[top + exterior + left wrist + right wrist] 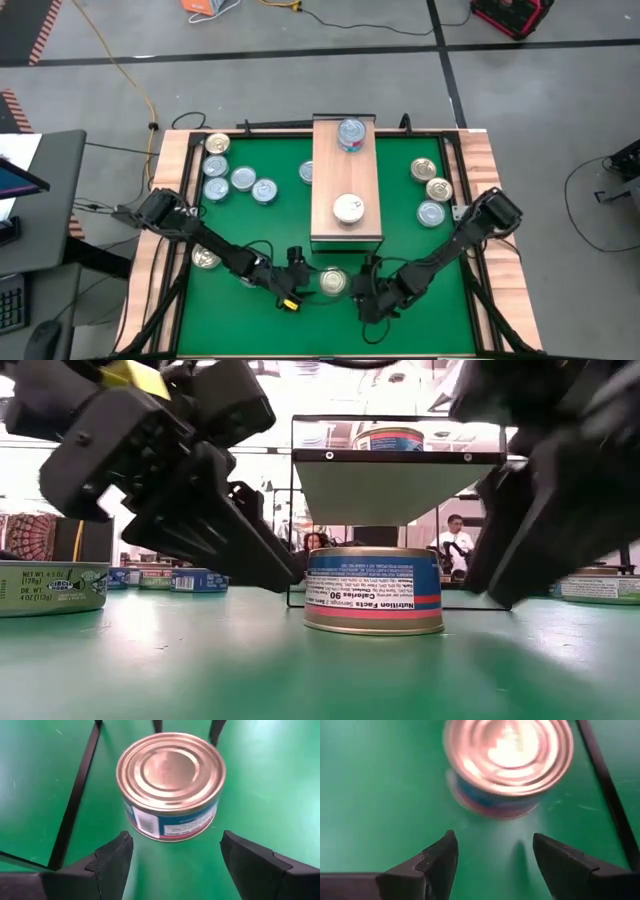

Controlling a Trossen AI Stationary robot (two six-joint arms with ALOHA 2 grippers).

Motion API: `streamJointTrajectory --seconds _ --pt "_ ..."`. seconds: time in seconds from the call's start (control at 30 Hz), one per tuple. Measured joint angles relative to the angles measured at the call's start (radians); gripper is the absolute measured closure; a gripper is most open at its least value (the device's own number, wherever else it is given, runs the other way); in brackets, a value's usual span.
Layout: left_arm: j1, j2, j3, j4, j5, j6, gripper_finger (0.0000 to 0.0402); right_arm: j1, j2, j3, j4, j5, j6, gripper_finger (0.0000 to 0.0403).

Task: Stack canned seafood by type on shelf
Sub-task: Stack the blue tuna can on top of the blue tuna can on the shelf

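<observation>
On the left side of the green mat (250,220) that covers the tabletop you see a group of small flat round tins: one gold-topped tin (217,145) at the far corner, four blue-silver tins (243,179) close beside it, and one more gold-topped tin (206,258) alone near the left arm.

Your left gripper (290,290) is low over the mat at the near edge, with its two dark fingers (107,862) spread wide and holding nothing. Just beside it, between both grippers, a gold-topped tin with a blue, white and pink label (332,282) stands upright on the mat; the fingers are near it but apart from it.

In the middle stands the shelf, a long light-wood block on a thin black metal frame (346,180). It carries two tins, well apart: a blue-silver one (351,135) at the far end and a white-topped one (348,208) toward the near end. One more blue-silver tin (306,172) sits on the mat just beside the left edge of the shelf.

Your right gripper (368,298) is on the other side of the centre tin, also wide open and empty, pointing toward it.

On the right side of the mat you find three tins close together: two gold-topped (425,169) and one blue-silver (431,213).
</observation>
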Motion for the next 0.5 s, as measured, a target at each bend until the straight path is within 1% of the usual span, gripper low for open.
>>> streamJointTrajectory --seconds 0.13,0.23,0.4,0.5 --pt "0.024 0.0 0.0 0.006 0.051 -0.026 0.0114 -0.044 0.058 0.0 0.053 -0.006 -0.011 0.0118" --pt "0.031 0.0 0.0 -0.001 0.054 -0.039 0.0113 -0.068 0.078 0.0 0.127 -0.018 -0.041 0.0118" --pt "0.031 0.0 -0.001 -0.003 0.06 -0.026 0.0103 -0.092 0.084 -0.001 0.232 -0.032 -0.115 0.0113" --pt "0.03 0.0 -0.002 -0.005 0.083 -0.014 0.01 -0.094 0.087 -0.002 0.284 -0.035 -0.173 0.0111"
